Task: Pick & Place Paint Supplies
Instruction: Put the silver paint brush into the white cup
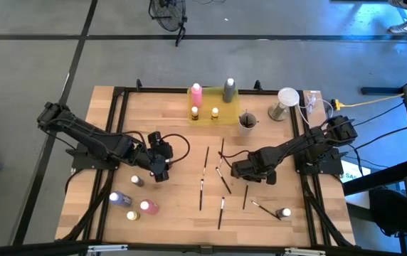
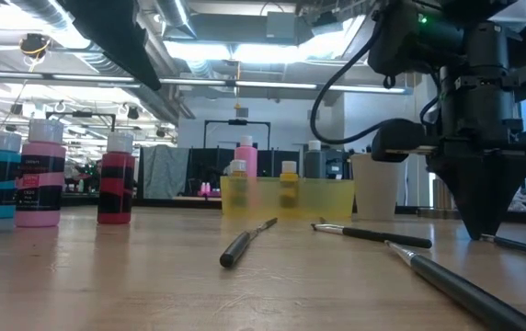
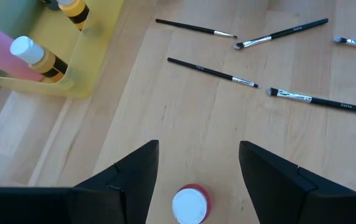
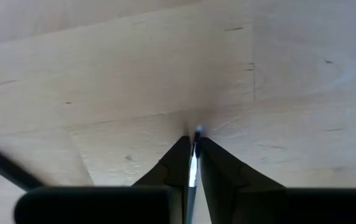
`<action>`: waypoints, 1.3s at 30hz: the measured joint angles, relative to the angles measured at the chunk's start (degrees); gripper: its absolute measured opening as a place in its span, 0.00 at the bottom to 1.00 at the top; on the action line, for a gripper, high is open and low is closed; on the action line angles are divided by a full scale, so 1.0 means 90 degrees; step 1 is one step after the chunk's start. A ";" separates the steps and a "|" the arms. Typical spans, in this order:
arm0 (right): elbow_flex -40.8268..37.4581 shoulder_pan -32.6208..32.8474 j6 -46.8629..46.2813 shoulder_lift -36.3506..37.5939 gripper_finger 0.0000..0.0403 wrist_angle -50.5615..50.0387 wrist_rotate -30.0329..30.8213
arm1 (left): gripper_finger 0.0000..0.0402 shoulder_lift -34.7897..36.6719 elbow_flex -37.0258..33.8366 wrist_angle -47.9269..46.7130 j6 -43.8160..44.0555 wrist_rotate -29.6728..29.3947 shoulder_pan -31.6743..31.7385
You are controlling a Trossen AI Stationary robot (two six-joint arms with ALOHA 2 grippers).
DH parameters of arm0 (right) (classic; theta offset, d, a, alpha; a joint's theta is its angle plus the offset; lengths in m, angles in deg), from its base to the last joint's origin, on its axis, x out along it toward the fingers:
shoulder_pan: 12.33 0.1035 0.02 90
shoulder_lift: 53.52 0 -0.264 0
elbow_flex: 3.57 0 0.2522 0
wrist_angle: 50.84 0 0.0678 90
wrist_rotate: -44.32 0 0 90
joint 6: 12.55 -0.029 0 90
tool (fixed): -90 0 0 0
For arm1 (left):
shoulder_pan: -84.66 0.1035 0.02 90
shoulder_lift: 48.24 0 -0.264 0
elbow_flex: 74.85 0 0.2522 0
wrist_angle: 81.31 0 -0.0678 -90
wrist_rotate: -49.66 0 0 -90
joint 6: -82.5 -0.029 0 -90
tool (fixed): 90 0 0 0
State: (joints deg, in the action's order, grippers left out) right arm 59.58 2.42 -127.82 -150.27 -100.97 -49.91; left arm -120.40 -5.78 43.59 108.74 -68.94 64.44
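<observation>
Thin dark paintbrushes [image 1: 202, 192] lie scattered on the middle of the wooden table. My right gripper [image 1: 233, 169] points down among them, its fingertips at the table [image 2: 479, 232], shut on one brush [image 4: 193, 163]. My left gripper [image 1: 159, 171] hovers open at the left. In its wrist view a small red bottle with a white cap [image 3: 190, 205] stands upright between and below its fingers, untouched. More bottles [image 1: 149, 207] stand at the near left. A yellow tray [image 1: 225, 116] at the back holds a pink bottle [image 1: 196, 94], a grey one [image 1: 229, 90] and two small ones. My right gripper pinches a thin paintbrush between its two fingers, on a silvery stretch of it [image 4: 192, 168]. The fingers come from above and point down. The brush's end [image 4: 198, 132] sticks out just past the fingertips, close to the wood. Whether it is lifted clear, I cannot tell.
A cup holding brushes [image 1: 247, 122] stands right of the tray, and a pale cup [image 1: 287, 99] stands farther right. A small bottle [image 1: 285, 212] and a brush [image 1: 264, 208] lie at the near right. A black frame [image 1: 118, 128] runs around the tabletop.
</observation>
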 joint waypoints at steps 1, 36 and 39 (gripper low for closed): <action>0.0000 -0.0013 0.0003 0.0000 0.10 0.0001 -0.0002 | 0.54 0.0000 0.0000 0.0000 0.0000 -0.0001 0.0000; -0.0002 -0.0036 -0.0264 0.0002 0.10 0.0240 -0.0172 | 0.54 0.0000 0.0000 0.0002 0.0000 -0.0001 0.0002; -0.0002 0.0023 -0.0317 0.0002 0.10 0.0269 -0.0170 | 0.54 0.0000 0.0000 0.0000 0.0000 -0.0001 0.0001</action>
State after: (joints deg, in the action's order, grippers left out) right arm 59.56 2.63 -130.68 -150.25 -98.55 -51.44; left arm -120.40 -5.78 43.59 108.74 -68.95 64.45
